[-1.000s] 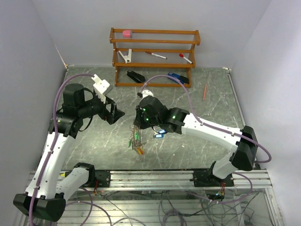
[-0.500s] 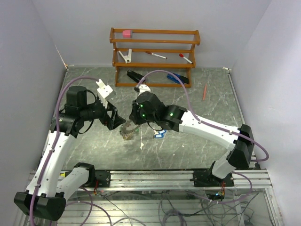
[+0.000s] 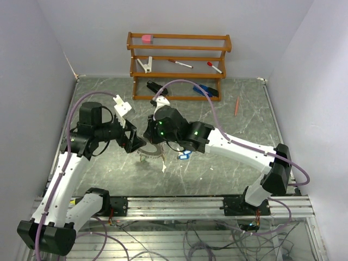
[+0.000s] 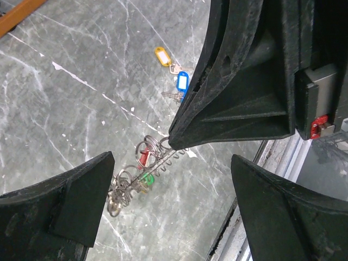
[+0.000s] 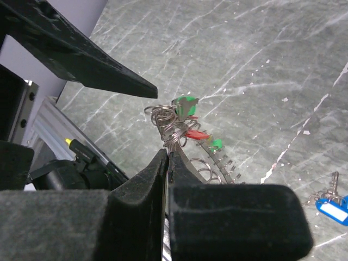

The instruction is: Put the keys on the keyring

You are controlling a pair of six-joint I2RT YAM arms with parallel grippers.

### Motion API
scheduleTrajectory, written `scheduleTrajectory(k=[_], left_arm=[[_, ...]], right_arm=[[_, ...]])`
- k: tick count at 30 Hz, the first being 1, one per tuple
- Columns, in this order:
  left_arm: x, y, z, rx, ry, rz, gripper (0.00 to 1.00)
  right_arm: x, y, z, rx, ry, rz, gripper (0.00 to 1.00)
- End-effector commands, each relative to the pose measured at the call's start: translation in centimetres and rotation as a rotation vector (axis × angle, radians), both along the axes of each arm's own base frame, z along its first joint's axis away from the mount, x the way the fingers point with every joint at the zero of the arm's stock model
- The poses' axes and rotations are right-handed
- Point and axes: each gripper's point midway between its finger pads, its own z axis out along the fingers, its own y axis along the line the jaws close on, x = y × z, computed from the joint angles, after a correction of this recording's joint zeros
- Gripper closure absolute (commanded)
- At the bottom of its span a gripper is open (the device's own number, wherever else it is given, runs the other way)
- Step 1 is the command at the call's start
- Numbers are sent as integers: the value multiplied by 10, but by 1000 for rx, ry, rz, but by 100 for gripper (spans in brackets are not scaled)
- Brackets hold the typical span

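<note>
My right gripper (image 3: 150, 139) (image 5: 169, 155) is shut on the keyring (image 5: 220, 162), a silvery ring with a ridged rim, and holds it above the table. Green (image 5: 186, 103) and red (image 5: 194, 134) tagged keys and several small split rings hang bunched on it. The keyring also shows in the left wrist view (image 4: 142, 173), hanging from the right finger. My left gripper (image 3: 134, 142) (image 4: 174, 215) is open and empty, right next to it, with the jaws wide apart. A blue-tagged key (image 4: 182, 82) (image 3: 185, 156) and a yellow-tagged key (image 4: 162, 56) lie on the table.
A wooden rack (image 3: 178, 66) at the back holds a pink eraser, a clip and pens. A black stapler (image 3: 156, 87) and a blue stapler (image 3: 206, 90) lie under it. An orange pencil (image 3: 237, 106) lies at the back right. A metal rail (image 3: 179, 205) runs along the near edge.
My right gripper has carried the keyring left, towards the left gripper. My left gripper has swung right and closer to it. The loose keys have not moved.
</note>
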Motion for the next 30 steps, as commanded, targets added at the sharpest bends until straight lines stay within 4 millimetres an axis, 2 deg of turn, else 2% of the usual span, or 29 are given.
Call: scheduleTrajectory(k=[1,8,14,21,26,30], left_arm=[[-7,-5,2,-24,-51,-65,0],[-15,-7,-8,-13,-72,-123,0],[-19,-7,-20,2,-57,-154,1],[-21,-11,-20,-22,-50,-181,22],[-23,-10,-21,-12,-42,-188,30],[-23,-10,-15,-18,-57,-190,36]], right_arm=[[-3,15,40,121,-47,18,100],[-12,19,53,159,-56,44,100],[-16,13,69,197,-71,41,100],[-21,6,82,232,-82,48,100],[-22,0,88,245,-95,40,100],[-23,-2,87,241,-96,41,100]])
